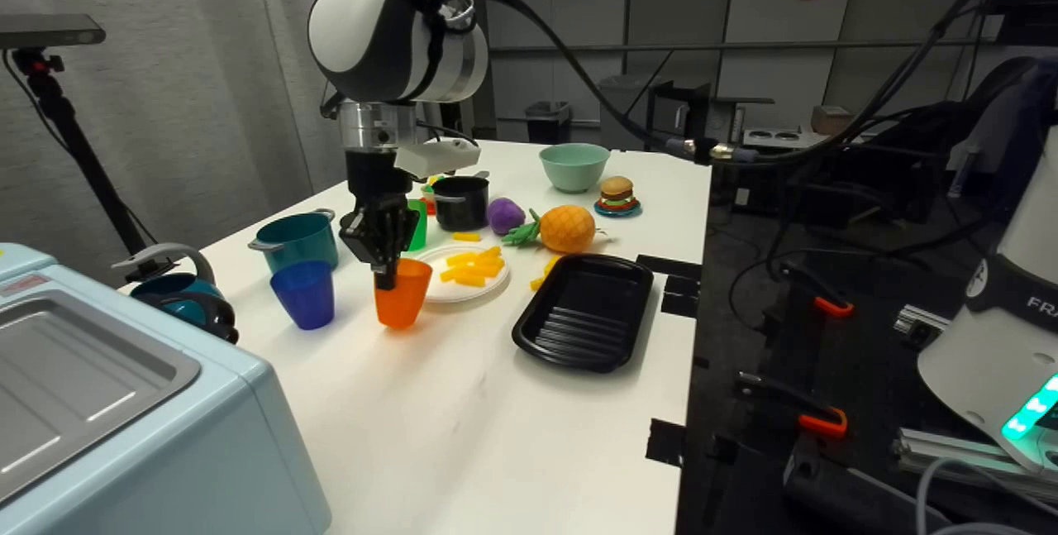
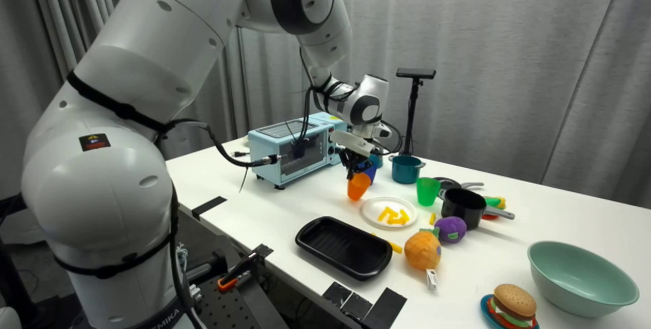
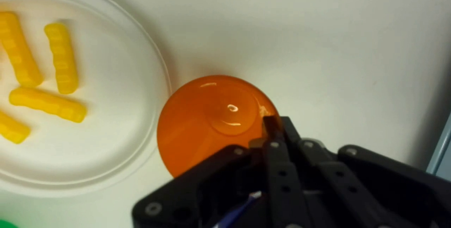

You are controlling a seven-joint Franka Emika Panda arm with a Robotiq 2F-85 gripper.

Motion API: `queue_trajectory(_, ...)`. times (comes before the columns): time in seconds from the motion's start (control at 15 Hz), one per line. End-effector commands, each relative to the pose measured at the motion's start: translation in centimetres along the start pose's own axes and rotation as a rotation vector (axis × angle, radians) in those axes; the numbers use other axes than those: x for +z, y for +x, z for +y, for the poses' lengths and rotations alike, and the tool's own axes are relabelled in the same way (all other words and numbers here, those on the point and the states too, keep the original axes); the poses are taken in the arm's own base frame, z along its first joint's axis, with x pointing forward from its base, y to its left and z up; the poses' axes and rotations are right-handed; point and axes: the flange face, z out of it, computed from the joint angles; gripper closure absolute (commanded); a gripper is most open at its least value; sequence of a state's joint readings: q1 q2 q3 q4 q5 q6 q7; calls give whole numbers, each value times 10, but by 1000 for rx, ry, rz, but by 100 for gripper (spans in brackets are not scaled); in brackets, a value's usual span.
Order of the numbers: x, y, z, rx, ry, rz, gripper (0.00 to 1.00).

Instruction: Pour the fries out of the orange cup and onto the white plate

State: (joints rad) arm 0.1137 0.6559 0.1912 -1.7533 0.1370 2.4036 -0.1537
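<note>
- Wrist view: we look down into the small tapered orange plastic cup [image 3: 208, 122], its round mouth and glossy inner bottom both in sight.
- We see the black two-fingered gripper [image 3: 283, 126] pinched tight on the cup's thin wall at the rim, a fingertip inside and a fingertip outside, with only that wall between them.
- In both exterior views the cup leans a little, mouth upward, just beside the round flat white plate [image 3: 116, 122]; whether its base touches the smooth white table [image 1: 463, 427] we cannot tell.
- On the plate we find a loose scatter of short yellow stick-like fries [image 3: 63, 59], some touching.
- A single yellow fry [image 2: 432, 218] lies on the table near the plate, and further yellow fries [image 2: 395, 247] lie just beside the black ridged rectangular tray [image 2: 343, 247].
- In an exterior view we see a tapered blue plastic cup [image 1: 306, 295] upright near a teal pot with grey handles [image 1: 297, 241].
- A tapered green plastic cup [image 2: 428, 191] stands beside a round black pot [image 2: 463, 212], and near them we see a round purple toy [image 2: 449, 225] next to an orange toy pineapple [image 2: 422, 255].
- A layered toy burger [image 2: 514, 298] sits near the wide mint-green bowl [image 2: 580, 275].
</note>
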Motion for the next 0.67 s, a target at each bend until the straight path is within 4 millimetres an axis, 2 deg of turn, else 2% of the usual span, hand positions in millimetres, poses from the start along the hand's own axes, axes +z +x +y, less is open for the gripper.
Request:
queue_trajectory(0.0, 5, 8, 0, 19, -41, -35, 99)
queue_trajectory(0.13, 6, 9, 0, 28, -52, -44, 97)
queue_trajectory(0.2, 2, 3, 5, 31, -59, -55, 71)
queue_trajectory(0.27, 1, 2, 6, 35, -62, -62, 70)
queue_trajectory(0.6, -14, -4, 10, 37, -34, -50, 34)
